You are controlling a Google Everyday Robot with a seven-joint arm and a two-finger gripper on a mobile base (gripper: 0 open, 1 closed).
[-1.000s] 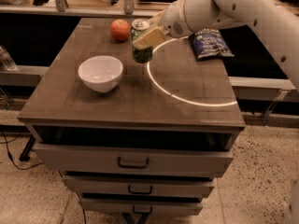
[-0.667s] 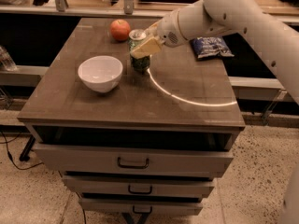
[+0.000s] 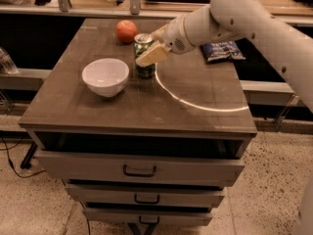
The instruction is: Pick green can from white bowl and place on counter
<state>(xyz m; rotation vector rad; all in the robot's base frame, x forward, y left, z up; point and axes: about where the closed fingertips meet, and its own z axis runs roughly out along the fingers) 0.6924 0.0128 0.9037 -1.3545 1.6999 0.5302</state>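
Standing upright on the counter [image 3: 93, 112], the can [image 3: 145, 72] is out of the bowl [image 3: 105, 85] and sits just beside it, on the side toward the right edge and nearer the back edge than the front. Its base appears to touch the top just outside the left end of the white arc [image 3: 205, 105]. The gripper [image 3: 145, 56] is at the can's upper half, reaching in from the right edge; its fingers are open at the can, one pale finger [image 3: 152, 54] lying across the side that faces the front edge.

The step in hand looks like the release itself. What remains, as I judge it, is to lift clear upward and back toward the right, keeping off the bowl and the fruit [image 3: 126, 31] near the back edge.

The second finger is hidden behind the can. Whether the can's foot bears fully on the counter is hard to tell. The arm [image 3: 234, 18] is cut off at the right.
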